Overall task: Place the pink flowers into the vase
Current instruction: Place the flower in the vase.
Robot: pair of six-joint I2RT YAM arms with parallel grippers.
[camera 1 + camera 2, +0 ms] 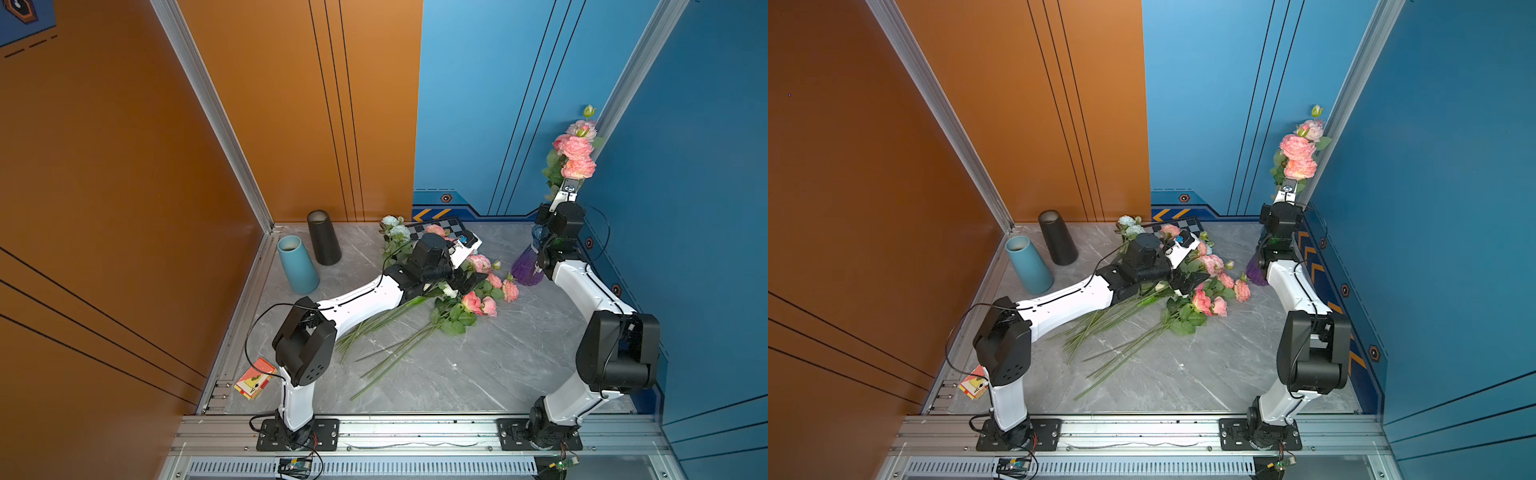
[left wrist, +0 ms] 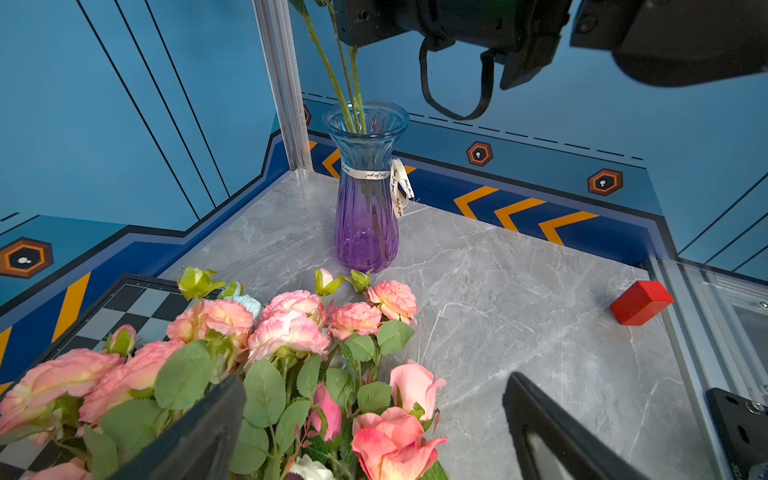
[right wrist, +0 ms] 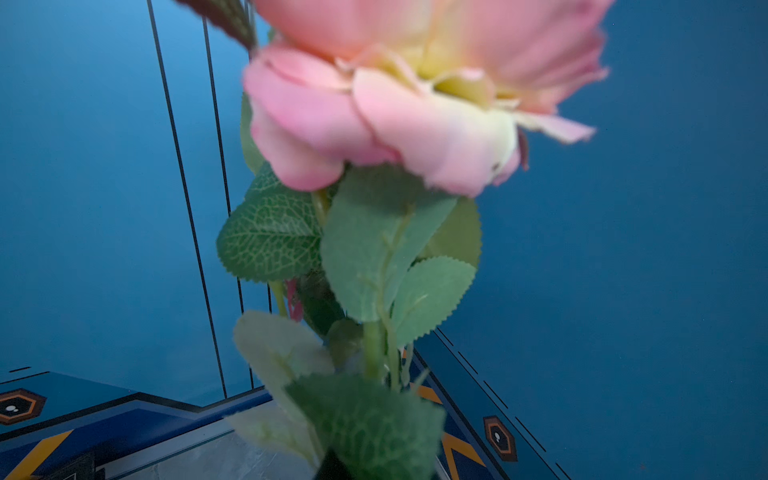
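From where I stand the right arm (image 1: 582, 286) is raised at two o'clock of the grey marbled counter (image 1: 478, 374), its jaws pressed together on the stalks of a spray of ruffled salmon-pink artificial flowers with green leaves (image 1: 575, 153), held upright, blooms high against the blue wall; the left wrist view shows thin green stems dipping into the mouth of the ribbed blue-to-purple glass vase (image 2: 365, 187) with a white ribbon round its waist, which stands upright in that same corner; so I judge this spray to be mid-insertion, not yet let go; the other pink flowers lie as a loose heap of pink roses and ruffled blooms on long green stems (image 1: 478, 286) near the middle toward one o'clock, heads nearest the vase, stalks trailing toward seven; the left arm (image 1: 361, 297) reaches over that heap with its jaws spread wide, gripping nothing; next, I reckon, the right arm should part its jaws right away without tipping the glass; the left must then close on pink stalks only, leaving the white rose (image 2: 309, 469) and the pale blue blossoms (image 1: 399, 230) behind
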